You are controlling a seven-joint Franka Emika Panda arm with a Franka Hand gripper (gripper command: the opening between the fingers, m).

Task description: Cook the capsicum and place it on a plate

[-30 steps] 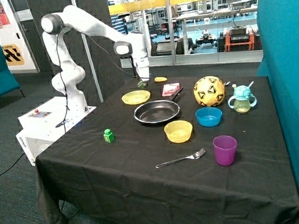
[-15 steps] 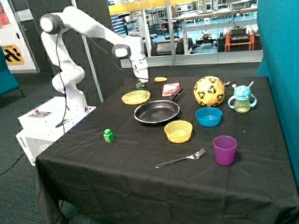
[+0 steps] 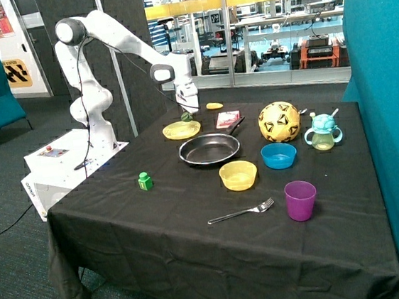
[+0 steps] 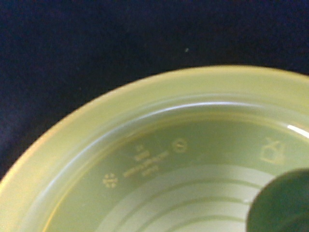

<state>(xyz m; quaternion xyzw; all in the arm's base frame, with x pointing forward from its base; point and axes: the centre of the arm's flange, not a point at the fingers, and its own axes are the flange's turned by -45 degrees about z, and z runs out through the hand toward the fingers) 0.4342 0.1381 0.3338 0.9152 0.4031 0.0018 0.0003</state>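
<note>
My gripper (image 3: 185, 112) is shut on the capsicum (image 3: 186, 116), a small dark green toy, and holds it just above the flat yellow plate (image 3: 176, 132) at the table's far side. In the wrist view the plate (image 4: 145, 159) fills the lower part of the picture from close up. The capsicum (image 4: 282, 203) shows there as a dark green round shape over the plate's inner part. The dark metal frying pan (image 3: 209, 149) stands empty beside the plate, toward the table's middle.
A yellow bowl (image 3: 238, 175), blue bowl (image 3: 279, 155), yellow ball (image 3: 279, 122), sippy cup (image 3: 323, 132), purple cup (image 3: 300, 200), fork (image 3: 240, 212), bright green bottle toy (image 3: 144, 181), pink box (image 3: 228, 119) and small yellow toy (image 3: 214, 106) lie on the black tablecloth.
My gripper has carried the capsicum a little toward the plate and downward, from beside the plate's far edge to just over the plate.
</note>
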